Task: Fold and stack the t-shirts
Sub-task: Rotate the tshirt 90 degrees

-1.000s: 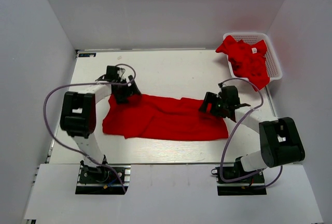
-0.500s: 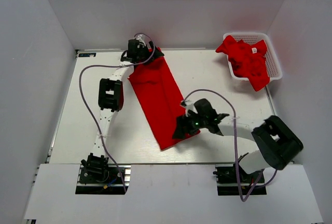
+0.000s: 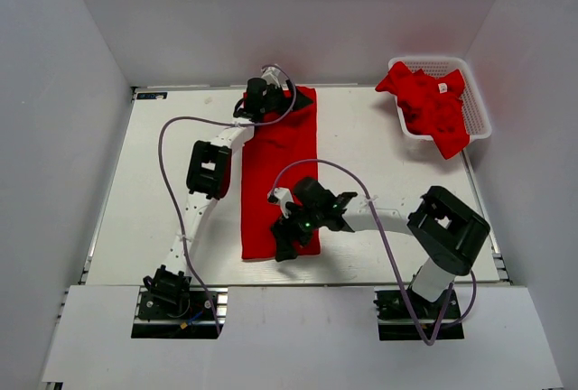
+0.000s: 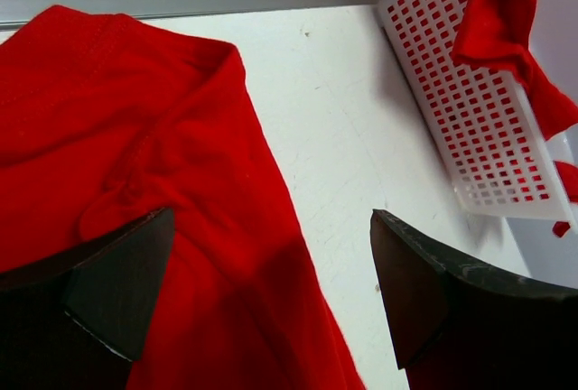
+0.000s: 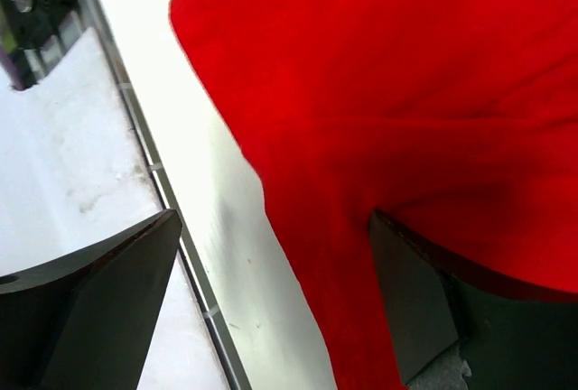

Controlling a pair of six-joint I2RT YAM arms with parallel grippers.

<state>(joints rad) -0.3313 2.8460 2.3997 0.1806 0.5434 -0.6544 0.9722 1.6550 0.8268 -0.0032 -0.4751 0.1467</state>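
Now the t-shirt (image 3: 280,169) lies as a long narrow strip, left of centre on the table (image 3: 388,164), running from the far edge toward the near edge. One second earlier it lay crosswise, left to right. Half a second earlier it sat on a diagonal, so it has been swung through about a quarter turn. Judgement: the strip is now laid out lengthwise for a further fold, and that fold is not yet made. No stack exists.

The left gripper (image 3: 269,101) sits at the far end of the strip and the right gripper (image 3: 289,236) at the near end. Both have let go — the jaws stand wide apart, with the cloth lying flat beneath them.

The remaining t-shirts (image 3: 432,101) are heaped in the basket (image 3: 480,110) at the far right corner, well apart from the strip.

View differences:
- The top view gives the whole layout but does not show the jaw gaps.
- The left wrist view shows the left fingers (image 4: 117,291) spread over a stitched edge, and red cloth draped over the basket's lattice wall.
- The right wrist view shows the right fingers (image 5: 90,300) spread — and the strip's near corner close to the table's near edge.
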